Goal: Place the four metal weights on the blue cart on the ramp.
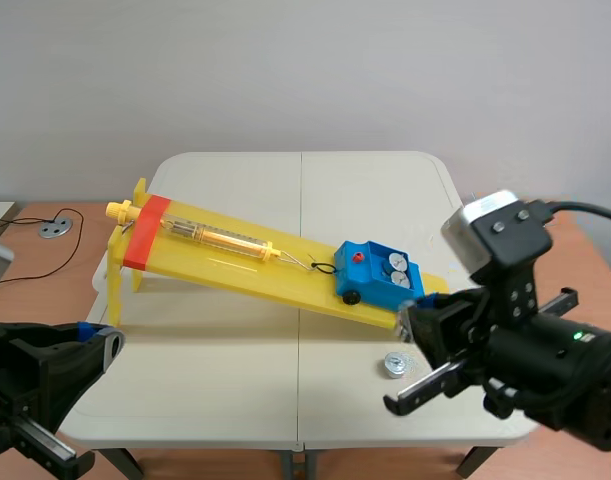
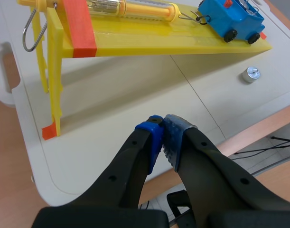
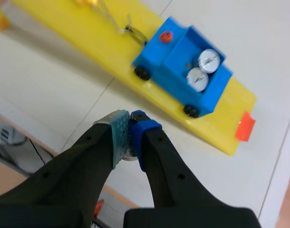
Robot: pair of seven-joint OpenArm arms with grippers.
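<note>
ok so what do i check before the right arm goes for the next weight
1. Cart sits on the ramp: ok.
2. Room in the cart: ok, the loaded weights fill only one end.
3. Loose weight free on the table, apart from the ramp: ok.
4. Right gripper open for a grasp: not ok, it is shut above the loose weight.
5. All four weights found: cannot tell, only three in view.
6. Left gripper away from the ramp: ok, shut near the table edge.
</note>
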